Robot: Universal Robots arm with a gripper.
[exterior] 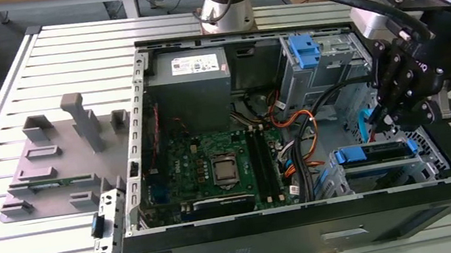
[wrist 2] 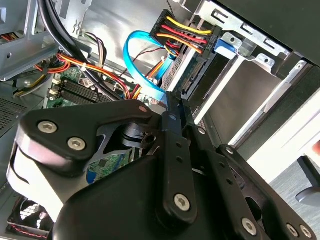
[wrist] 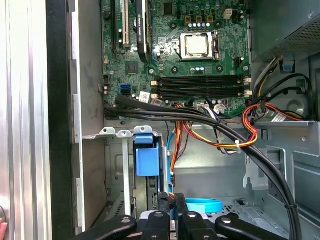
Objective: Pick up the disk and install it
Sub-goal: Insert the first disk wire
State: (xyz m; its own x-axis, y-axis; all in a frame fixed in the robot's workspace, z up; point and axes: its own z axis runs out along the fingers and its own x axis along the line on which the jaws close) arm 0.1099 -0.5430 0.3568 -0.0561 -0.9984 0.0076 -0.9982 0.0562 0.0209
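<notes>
The disk lies in the lower drive cage at the exterior view's right of the open computer case, its blue bracket on top. In the first wrist view the disk's blue bracket tab stands in the cage just ahead of my fingers. In the second wrist view the disk's connector end carries a plug with red, yellow and black wires. My gripper hangs right above that cage. Its fingers are nearly together with something thin between them, tips close to the disk's connector end.
A blue flat cable loops beside the fingertips. Thick black cables and orange wires cross the case between the motherboard and the cages. A grey power supply box, a second blue-bracketed cage and a grey fixture are nearby.
</notes>
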